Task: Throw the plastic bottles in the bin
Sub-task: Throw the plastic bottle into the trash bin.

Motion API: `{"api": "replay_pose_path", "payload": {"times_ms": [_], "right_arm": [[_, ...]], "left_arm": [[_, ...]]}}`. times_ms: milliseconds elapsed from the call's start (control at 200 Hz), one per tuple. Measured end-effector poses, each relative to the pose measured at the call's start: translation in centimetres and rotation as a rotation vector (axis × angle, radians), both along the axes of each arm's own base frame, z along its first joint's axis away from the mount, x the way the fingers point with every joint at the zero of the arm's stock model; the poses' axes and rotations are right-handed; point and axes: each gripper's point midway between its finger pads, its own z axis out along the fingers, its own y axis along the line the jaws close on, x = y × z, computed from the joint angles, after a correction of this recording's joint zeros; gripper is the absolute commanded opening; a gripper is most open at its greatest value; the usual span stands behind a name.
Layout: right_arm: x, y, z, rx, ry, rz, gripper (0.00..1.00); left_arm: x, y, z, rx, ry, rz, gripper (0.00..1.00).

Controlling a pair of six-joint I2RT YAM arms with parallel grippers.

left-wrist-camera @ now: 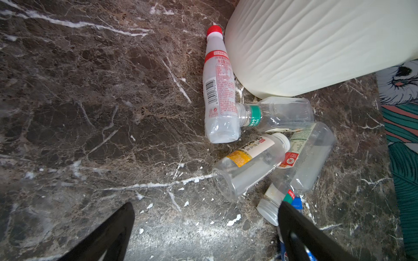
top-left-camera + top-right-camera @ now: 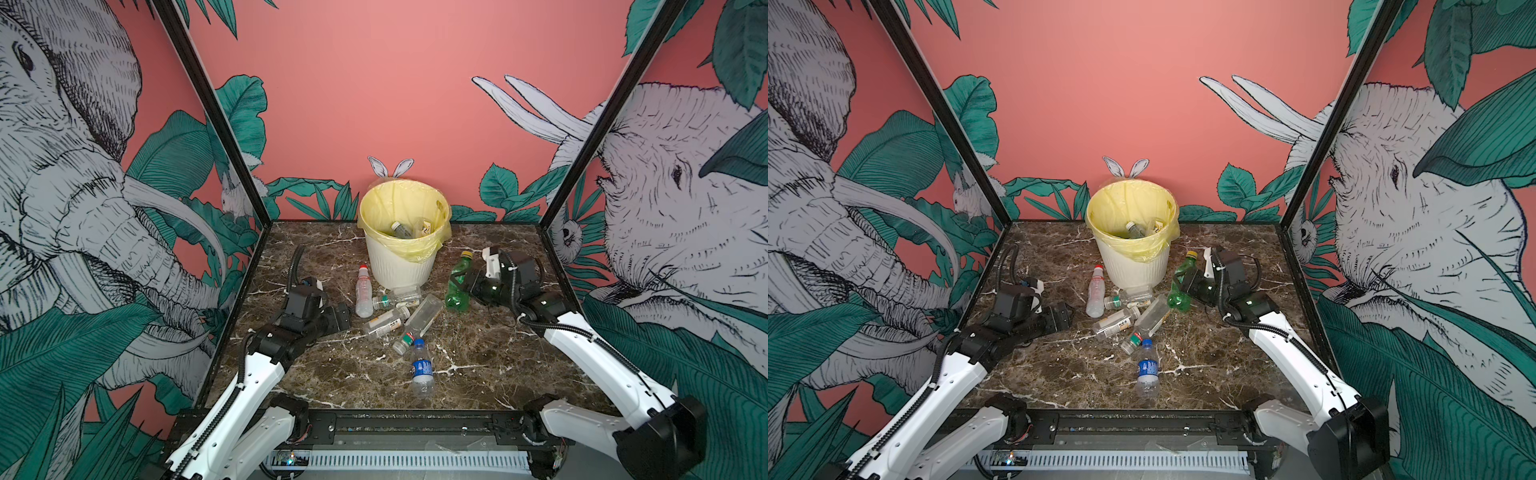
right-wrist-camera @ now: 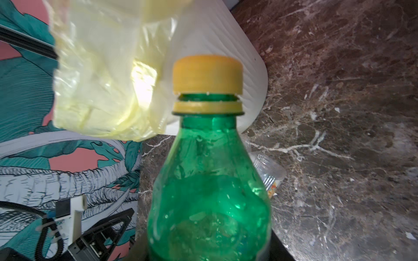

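Observation:
The cream ribbed bin (image 2: 399,268) with a yellow bag stands at the back middle of the marble table, with a bottle or two inside (image 2: 401,229). My right gripper (image 2: 464,285) is shut on a dented green bottle with a yellow cap (image 2: 457,291), held off the table just right of the bin; it fills the right wrist view (image 3: 210,192). Several plastic bottles lie in front of the bin: a red-capped white one (image 2: 364,291), clear ones (image 2: 384,322) and a blue-labelled one (image 2: 422,370). My left gripper (image 2: 343,316) stands open, left of the pile (image 1: 206,205).
Dark marble table (image 2: 498,365) walled by printed panels on the left, right and back. The black frame rail (image 2: 395,428) runs along the front edge. In the left wrist view the bin's wall (image 1: 316,49) touches the red-capped bottle (image 1: 219,90).

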Motion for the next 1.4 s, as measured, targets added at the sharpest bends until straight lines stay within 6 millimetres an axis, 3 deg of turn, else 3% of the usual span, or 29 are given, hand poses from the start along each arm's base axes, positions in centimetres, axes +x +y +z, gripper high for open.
{"api": "replay_pose_path", "payload": {"times_ms": [160,315,495,665,870,1050,1175,1300,1400], "right_arm": [[1.4,1.0,3.6,0.064,-0.099,0.016,0.53],[2.0,1.6,5.0,0.12,-0.155,0.028,0.53],[2.1,1.8,4.6,0.173,-0.2,0.036,0.54],[0.6,1.1,4.0,0.201,-0.243,0.034,0.55],[-1.2,0.2,4.9,0.234,-0.31,0.027,0.56],[-0.8,0.3,6.1,0.235,-0.328,0.026,0.56],[1.3,1.4,9.9,0.247,-0.375,0.043,0.55],[4.8,3.3,15.9,0.271,-0.461,0.063,0.55],[8.3,5.6,20.6,0.277,-0.533,0.08,0.77]], "left_arm": [[-0.1,0.0,0.0,-0.003,-0.003,0.002,0.99],[-0.2,0.1,-0.2,-0.002,0.0,0.003,0.99],[-0.3,0.1,-0.5,0.001,0.006,0.003,0.99],[-0.3,0.1,-0.7,0.001,0.007,0.002,0.99],[-0.4,0.2,-1.1,0.004,0.015,0.002,0.99],[-0.4,0.2,-1.2,0.003,0.014,0.002,0.99],[-0.4,0.1,-1.3,-0.001,0.016,0.004,0.99],[-0.6,0.0,-1.5,-0.015,0.023,0.008,0.99],[-0.7,-0.1,-1.5,-0.032,0.022,0.011,0.99]]}}
